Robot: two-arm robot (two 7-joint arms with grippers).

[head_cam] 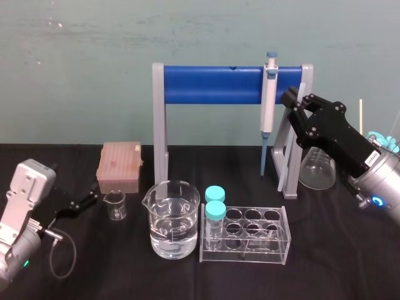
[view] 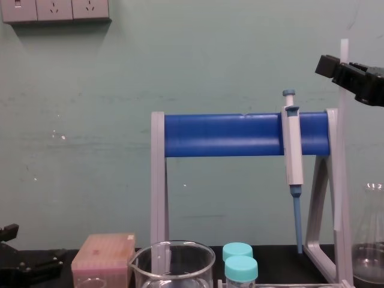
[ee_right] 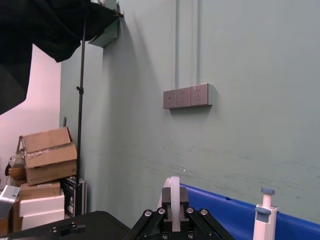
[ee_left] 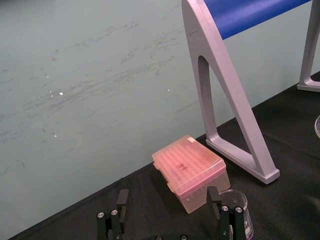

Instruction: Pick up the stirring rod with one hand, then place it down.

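The right gripper (head_cam: 299, 105) is up high by the right end of the rack (head_cam: 212, 85). It is shut tight on the rod (head_cam: 285, 162), near the rod's top. The rod hangs almost straight up and down, just beside the rack's right leg. The pipette (head_cam: 269, 94) is close on one side and the flask (head_cam: 315, 169) is on the other, so the room there is tight. A stretch of black table (head_cam: 350, 250) lies open in front of the flask. The left gripper (head_cam: 87, 201) sits low near the table's left edge with its fingers apart, close to the small beaker (head_cam: 115, 205) and the pink box (head_cam: 120, 165).
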